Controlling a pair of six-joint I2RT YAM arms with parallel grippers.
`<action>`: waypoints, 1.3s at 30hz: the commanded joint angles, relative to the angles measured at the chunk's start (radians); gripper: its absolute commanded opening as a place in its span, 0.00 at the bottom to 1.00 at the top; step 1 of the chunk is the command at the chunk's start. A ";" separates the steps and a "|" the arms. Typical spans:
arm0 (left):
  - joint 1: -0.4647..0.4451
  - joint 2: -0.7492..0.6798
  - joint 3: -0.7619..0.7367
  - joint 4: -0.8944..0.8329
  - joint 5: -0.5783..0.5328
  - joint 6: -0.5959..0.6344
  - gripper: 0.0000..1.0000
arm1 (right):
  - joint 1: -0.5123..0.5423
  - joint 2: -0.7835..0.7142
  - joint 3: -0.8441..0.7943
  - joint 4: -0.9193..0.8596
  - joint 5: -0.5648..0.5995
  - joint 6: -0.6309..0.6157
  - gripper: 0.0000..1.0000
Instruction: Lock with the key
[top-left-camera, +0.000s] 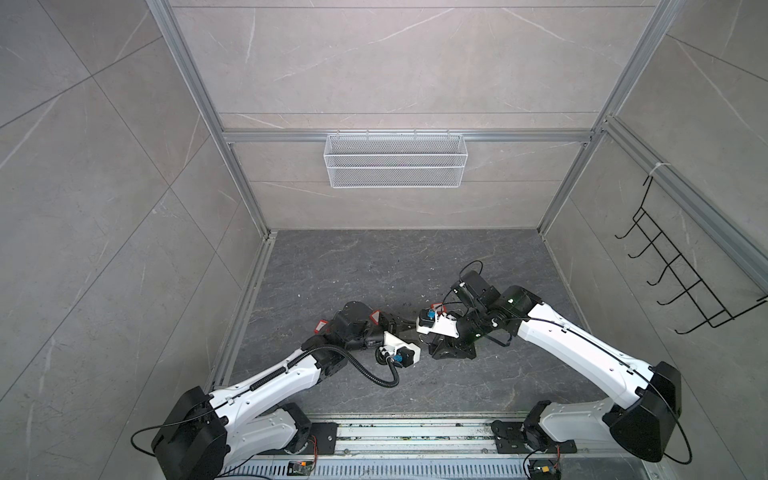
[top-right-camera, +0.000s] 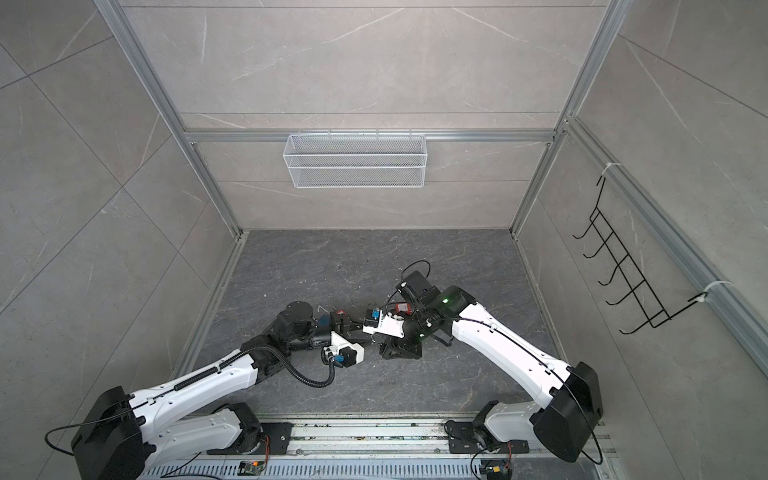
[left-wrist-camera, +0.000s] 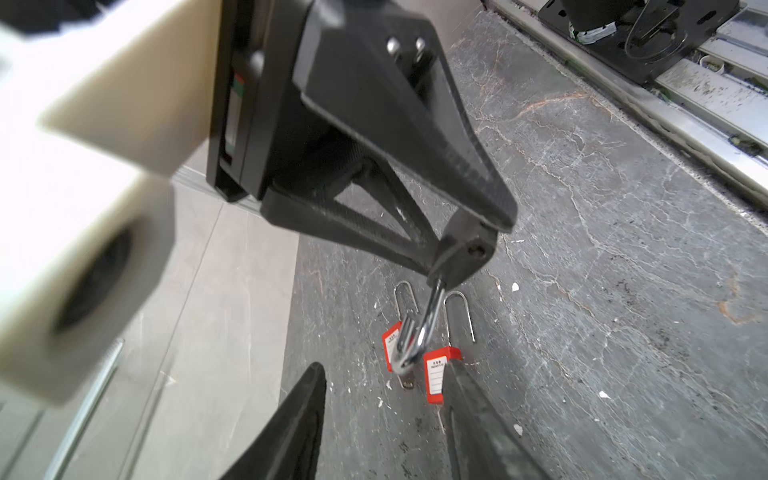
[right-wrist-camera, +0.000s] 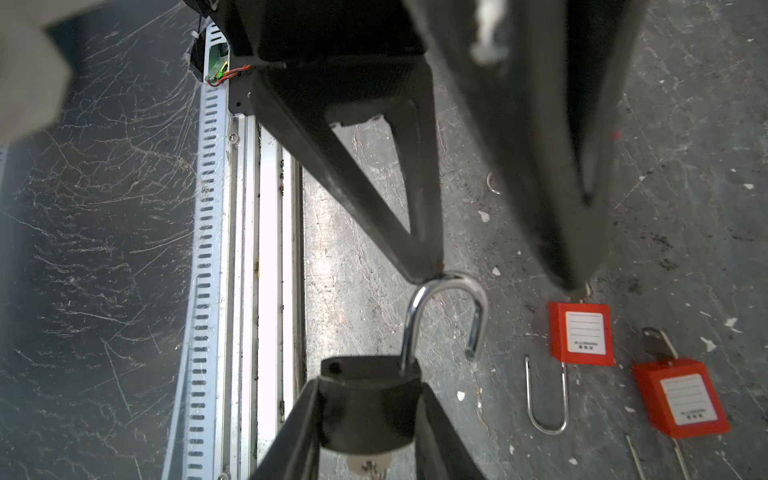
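Note:
My right gripper (right-wrist-camera: 370, 384) is shut on the body of a black padlock (right-wrist-camera: 368, 411). Its silver shackle (right-wrist-camera: 446, 309) stands open, with one leg out of the body. The silver head of a key (right-wrist-camera: 370, 463) shows under the lock's base. My left gripper (left-wrist-camera: 386, 382) is open and faces the lock from the other side. The shackle's bend lies between its fingers, and neither fingertip (right-wrist-camera: 428, 266) touches the bend. In the left wrist view the lock (left-wrist-camera: 463, 253) hangs from the right fingers. In a top view the left gripper (top-left-camera: 412, 323) meets the right arm at mid-floor.
Two red padlocks (right-wrist-camera: 582, 332) (right-wrist-camera: 681, 399) with long thin shackles lie on the dark floor under the grippers. A small metal ring (right-wrist-camera: 492, 183) lies nearby. A white mesh basket (top-left-camera: 395, 160) hangs on the back wall and a black hook rack (top-left-camera: 685, 270) on the right wall.

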 joint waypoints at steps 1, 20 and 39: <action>-0.010 0.015 0.050 0.011 0.047 0.034 0.41 | 0.006 0.004 0.032 -0.026 -0.038 0.003 0.27; -0.034 -0.013 0.106 -0.105 0.049 -0.106 0.00 | 0.006 0.008 0.073 -0.042 -0.033 -0.056 0.53; 0.055 -0.105 0.137 -0.278 0.104 -0.746 0.00 | 0.006 -0.307 -0.130 0.278 0.091 -0.076 0.55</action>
